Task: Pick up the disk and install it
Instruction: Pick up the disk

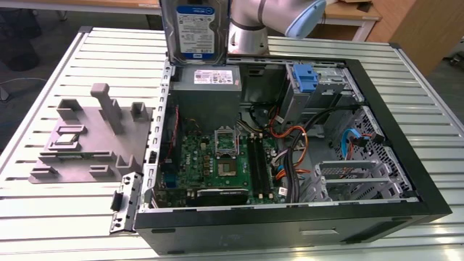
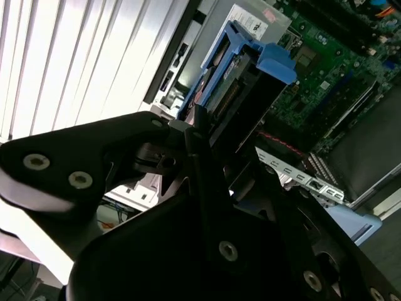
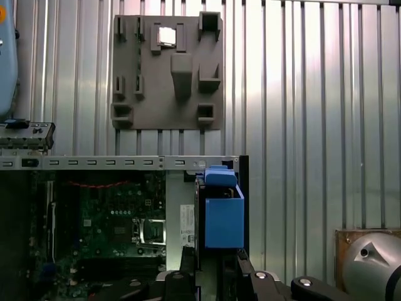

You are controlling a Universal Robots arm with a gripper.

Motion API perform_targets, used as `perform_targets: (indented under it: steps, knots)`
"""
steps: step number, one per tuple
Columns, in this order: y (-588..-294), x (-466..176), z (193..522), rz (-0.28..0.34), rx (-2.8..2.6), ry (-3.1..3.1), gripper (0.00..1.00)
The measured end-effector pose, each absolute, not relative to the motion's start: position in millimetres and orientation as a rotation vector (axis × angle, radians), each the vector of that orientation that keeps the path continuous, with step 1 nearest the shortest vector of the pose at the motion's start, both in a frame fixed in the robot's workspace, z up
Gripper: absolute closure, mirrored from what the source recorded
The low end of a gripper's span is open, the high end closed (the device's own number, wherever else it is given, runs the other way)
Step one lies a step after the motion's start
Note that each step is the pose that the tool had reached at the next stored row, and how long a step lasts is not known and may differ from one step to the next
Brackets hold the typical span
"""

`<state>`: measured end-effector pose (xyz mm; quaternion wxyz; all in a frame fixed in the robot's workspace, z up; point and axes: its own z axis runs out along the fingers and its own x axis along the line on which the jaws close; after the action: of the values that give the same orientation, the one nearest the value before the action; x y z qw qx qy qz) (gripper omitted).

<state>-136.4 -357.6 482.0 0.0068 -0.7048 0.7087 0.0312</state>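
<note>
The disk point(image 1: 195, 30) hangs upright above the far corner of the open computer case point(image 1: 406, 163), on the exterior view's left. Its blue-and-white label faces the exterior camera. The silver arm point(image 1: 250, 27) stands just beside it. In the first wrist view the disk point(image 3: 222, 216) is seen end-on with its blue plastic rails, over the case wall. My gripper point(image 3: 214, 262) is shut on it, a black finger on each side. In the second wrist view the disk point(image 2: 241, 78) sticks out beyond the black fingers point(image 2: 199, 135), with the motherboard behind it.
Inside the case are a green motherboard point(image 1: 217, 163), a grey metal box with a white sticker point(image 1: 206, 87), orange and black cables point(image 1: 297, 141), and a drive bay holding a bare blue bracket point(image 1: 306, 76). A grey slotted fixture point(image 1: 87, 136) lies on the slatted metal table point(image 1: 58, 217).
</note>
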Motion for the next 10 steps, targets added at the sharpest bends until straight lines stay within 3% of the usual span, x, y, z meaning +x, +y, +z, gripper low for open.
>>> perform_targets:
  steps: [10]
  knots:
    - [-358, -95, 482, 0.098, -2.205, 2.217, 0.65]
